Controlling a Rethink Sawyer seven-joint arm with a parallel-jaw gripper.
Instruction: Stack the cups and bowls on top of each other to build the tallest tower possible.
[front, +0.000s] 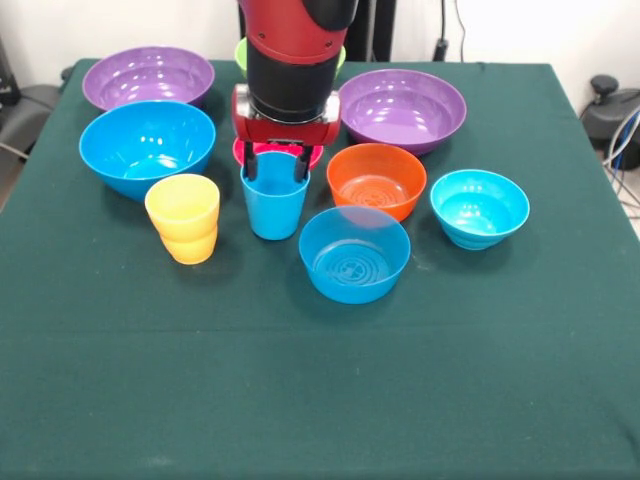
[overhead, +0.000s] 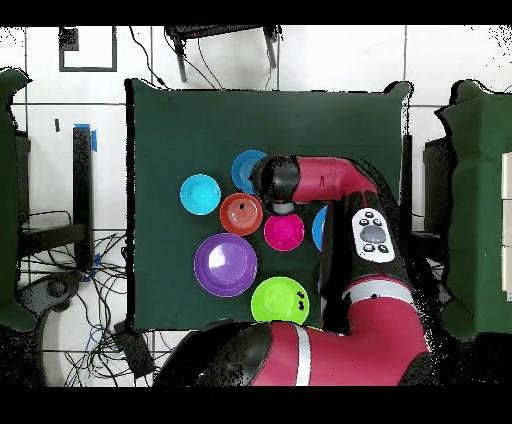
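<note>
Cup (front: 274, 208), sky-blue, tapered, upright

Two cups – one sky-blue cup (front: 274, 208), one pale yellow cup (front: 184, 218). Eight bowls – two purple bowls (front: 148, 77), three blue bowls (front: 147, 147), one orange bowl (front: 376, 180), one pink-red bowl (overhead: 284, 231) and one lime green bowl (overhead: 280, 300), both mostly hidden behind the arm in the front view.

Even, bright light fell from above; the bowls (front: 147, 142) showed soft glare on their glossy insides and cast faint shadows on the green table (front: 320, 380)
</note>
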